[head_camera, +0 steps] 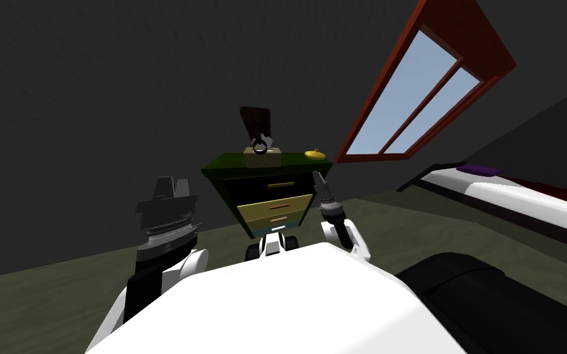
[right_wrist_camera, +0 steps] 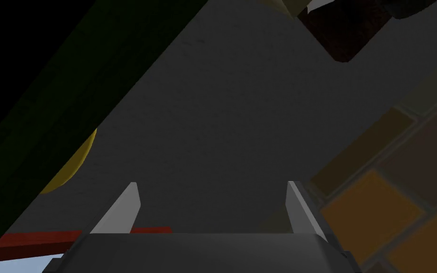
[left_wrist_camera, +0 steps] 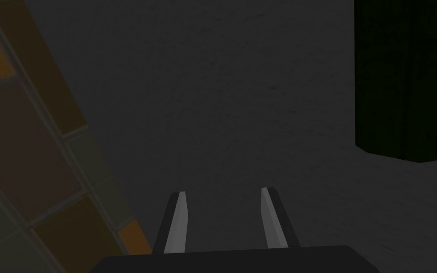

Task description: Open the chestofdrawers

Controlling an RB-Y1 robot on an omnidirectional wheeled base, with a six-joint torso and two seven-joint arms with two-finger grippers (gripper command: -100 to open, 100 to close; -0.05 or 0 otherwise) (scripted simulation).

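**Step in hand:** approach, before any grasp. The chest of drawers (head_camera: 268, 192) stands against the dark wall, straight ahead of the robot. Neither tool touches it.

**Tool state**
- Left tool (head_camera: 166, 186) (left_wrist_camera: 224, 194): released, fingers parted and holding nothing. It is raised to the left of the chest, well apart from it.
- Right tool (head_camera: 319, 179) (right_wrist_camera: 211, 187): released, fingers parted and empty. It points upward just beside the chest's right edge, below the overhanging top.

**Form and materials**
- The chest has a dark green carcass with a flat top and stacked drawer fronts.
- The upper front is black with a slim horizontal bar handle (head_camera: 281, 184).
- The tan drawer (head_camera: 256, 210) below it has a similar bar. It may stand slightly proud of the carcass, but this cannot be confirmed.
- On the top rest a tan box (head_camera: 264, 160) carrying a dark ring (head_camera: 259, 146), a brown board (head_camera: 255, 121) behind it, and a rounded yellow object (head_camera: 316, 154).
- A window (head_camera: 420, 98) with a red-brown frame and a bed (head_camera: 522, 200) lie to the right.

**Next move (judgement):** Lower the right tool to one bar handle. Set the fingers across the bar, clench, then pull straight back toward the robot. The bars are thin, so alignment must be exact.
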